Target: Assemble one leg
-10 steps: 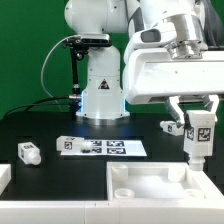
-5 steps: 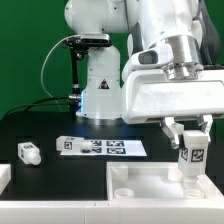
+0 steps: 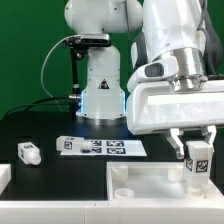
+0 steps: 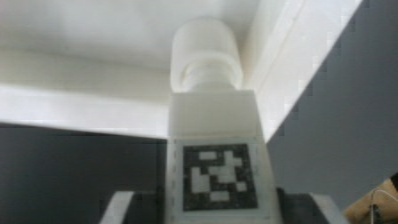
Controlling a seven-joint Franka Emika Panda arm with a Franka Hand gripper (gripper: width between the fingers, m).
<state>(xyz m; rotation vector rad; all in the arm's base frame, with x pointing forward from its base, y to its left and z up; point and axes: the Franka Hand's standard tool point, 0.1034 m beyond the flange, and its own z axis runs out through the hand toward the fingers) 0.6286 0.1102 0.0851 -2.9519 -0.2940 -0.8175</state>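
Observation:
My gripper (image 3: 197, 150) is shut on a white leg (image 3: 198, 163), a short post with a black-and-white tag on its face. I hold it upright over the large white tray-like piece (image 3: 150, 190) at the front of the exterior view's right. In the wrist view the leg (image 4: 214, 120) runs from between my fingers (image 4: 125, 208) down toward the white piece (image 4: 89, 100), its round tip over the space inside the raised rim. I cannot tell whether the tip touches. A second leg (image 3: 28, 152) lies on the black table at the exterior view's left.
The marker board (image 3: 100, 146) lies flat on the table in the middle. The robot base (image 3: 100, 80) stands behind it against a green backdrop. Another white part (image 3: 4, 176) shows at the front left edge.
My gripper has come down and moved slightly right with the leg, bringing it closer to the large white piece.

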